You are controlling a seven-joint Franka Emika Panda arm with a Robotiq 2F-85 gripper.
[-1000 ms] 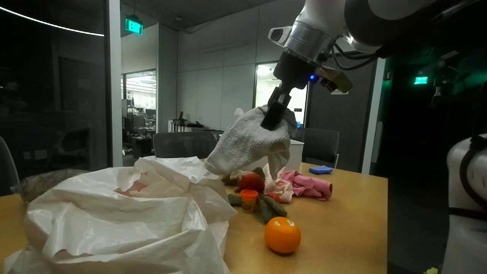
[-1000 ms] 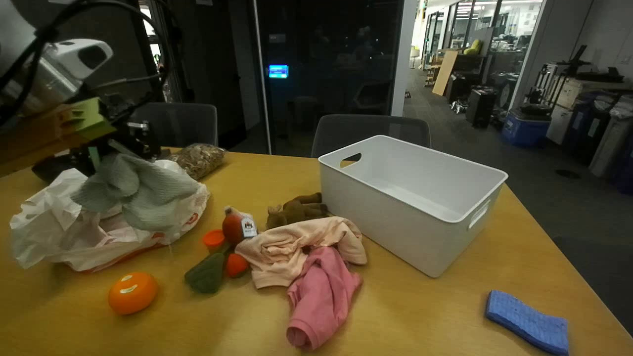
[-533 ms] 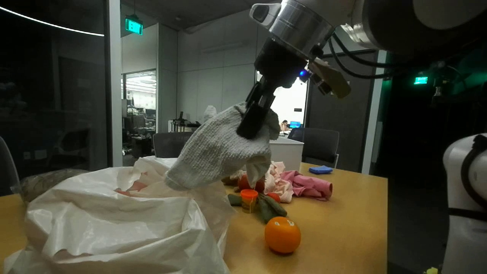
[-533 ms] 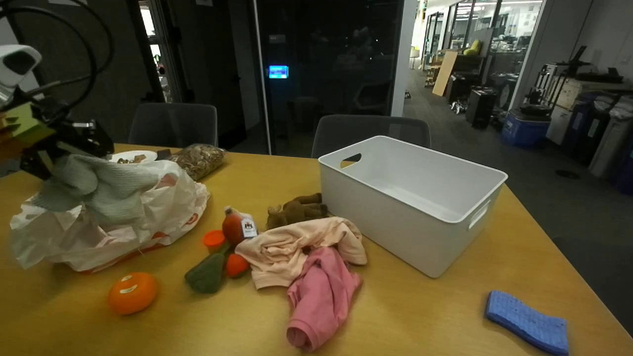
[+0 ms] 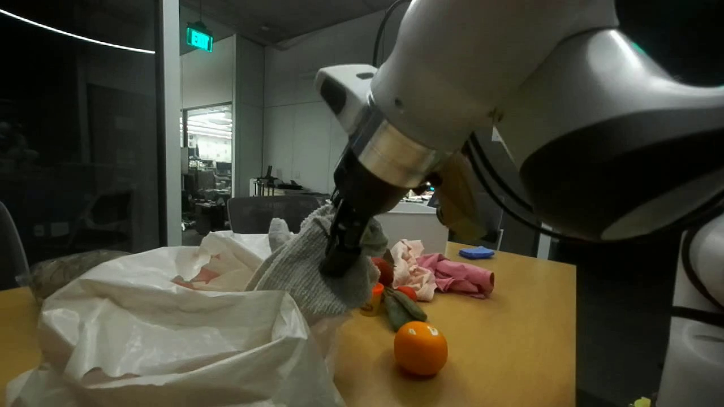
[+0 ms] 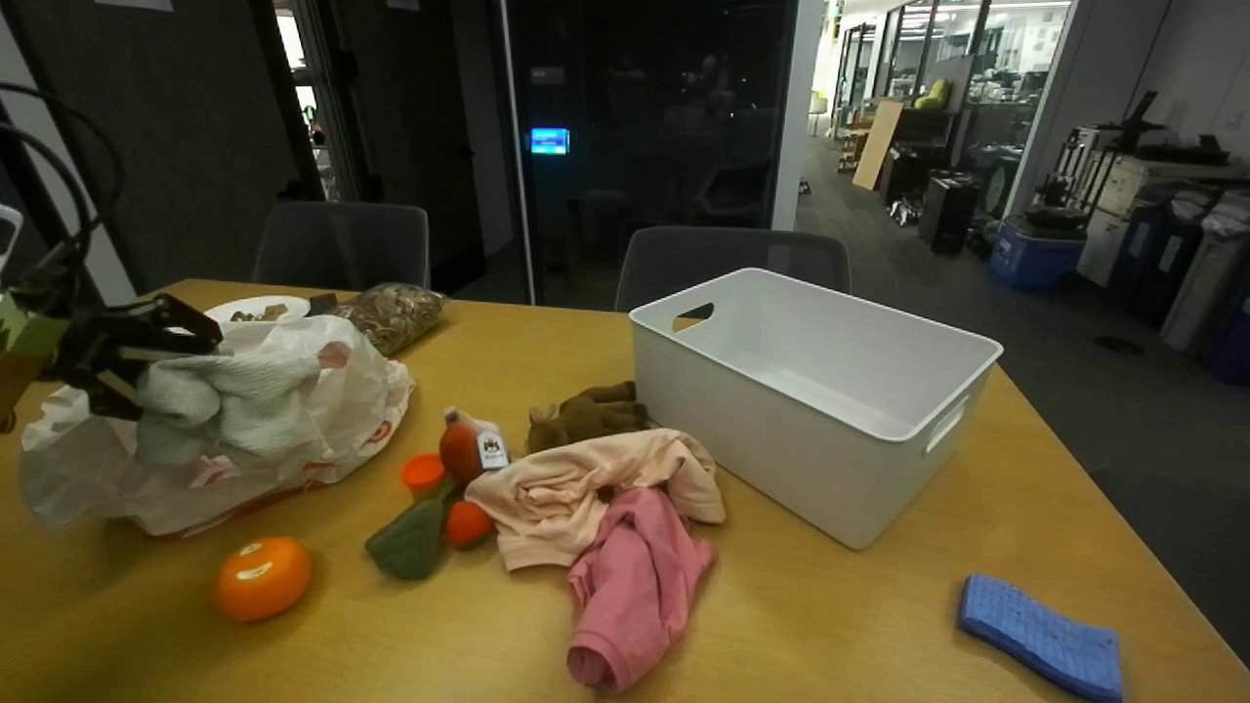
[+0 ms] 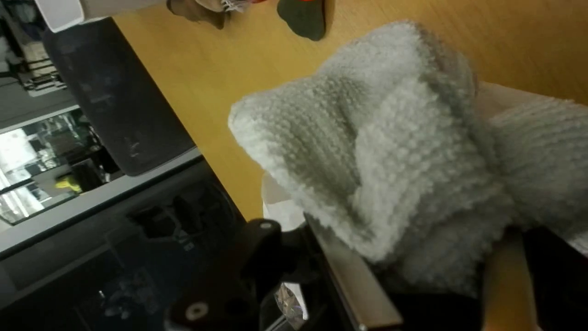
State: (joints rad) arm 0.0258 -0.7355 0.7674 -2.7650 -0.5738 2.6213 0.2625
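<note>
Green ceiling sign (image 5: 199,37): EXIT | white bag (image 6: 337,415): red ring logo (image 6: 383,431)

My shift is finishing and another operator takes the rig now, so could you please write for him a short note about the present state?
End effector: shut on the towel.
Towel: held up off the table, in line with the bag in both exterior views; whether the two touch, I cannot tell.
Other things: orange and pink cloth lie on the table, outside the bin.
Done: towel gripped and off the table.
Left: towel not yet released.
</note>
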